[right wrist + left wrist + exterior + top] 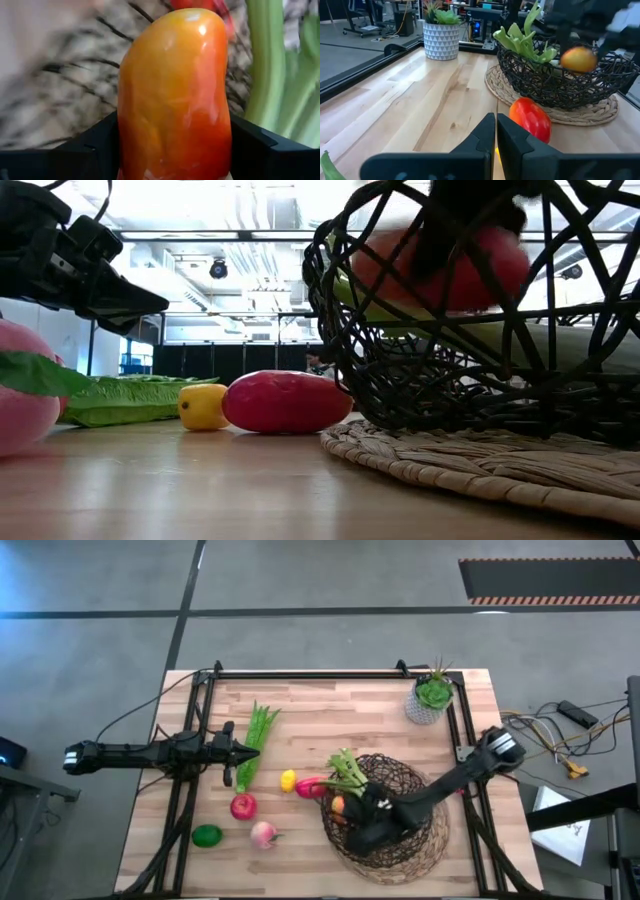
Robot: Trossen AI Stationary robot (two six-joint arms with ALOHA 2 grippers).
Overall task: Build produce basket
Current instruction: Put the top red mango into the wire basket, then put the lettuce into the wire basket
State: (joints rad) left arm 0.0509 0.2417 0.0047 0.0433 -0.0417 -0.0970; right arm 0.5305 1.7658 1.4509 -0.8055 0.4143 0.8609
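The dark woven basket (400,840) stands on a straw mat at the table's near right. A white-stalked leafy green (347,772) lies over its far-left rim. My right gripper (347,812) reaches into the basket and is shut on the red-orange mango (175,90). My left gripper (243,751) is shut and empty, hovering by the green bean bundle (256,740). The lemon (288,780), red pepper (309,788), apple (243,806), peach (263,834) and lime (206,836) lie on the table left of the basket. My right gripper pinches the mango between its two fingers (250,142), one on each long side (220,130), with the mango's length running out along the fingers. The mango (578,59) is just above the basket's left rim; I cannot tell whether it touches anything below.
A grey patterned pot with a green plant (432,698) stands at the far right corner. The black frame rails (300,674) run along the table's far, left and right sides. Bare wood lies between the bean bundle and the pot.
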